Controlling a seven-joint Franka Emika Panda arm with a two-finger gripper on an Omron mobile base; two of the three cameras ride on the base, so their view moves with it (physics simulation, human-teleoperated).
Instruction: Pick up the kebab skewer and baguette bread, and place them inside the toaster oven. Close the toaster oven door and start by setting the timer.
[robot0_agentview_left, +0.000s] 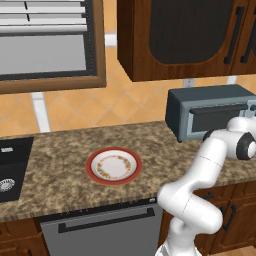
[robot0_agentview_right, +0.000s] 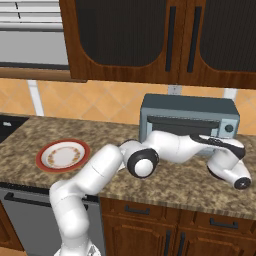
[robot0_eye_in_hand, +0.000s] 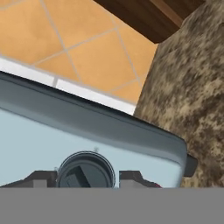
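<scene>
Even, flat rendered light (no clear source) with only faint shadows, no glare; both base views are sharp, while the hand view looks softer close up.

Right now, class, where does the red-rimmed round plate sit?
In the left base view the red-rimmed round plate lies flat on the speckled granite counter, left of the dark slate-grey toaster oven and right of the black sink.
</scene>
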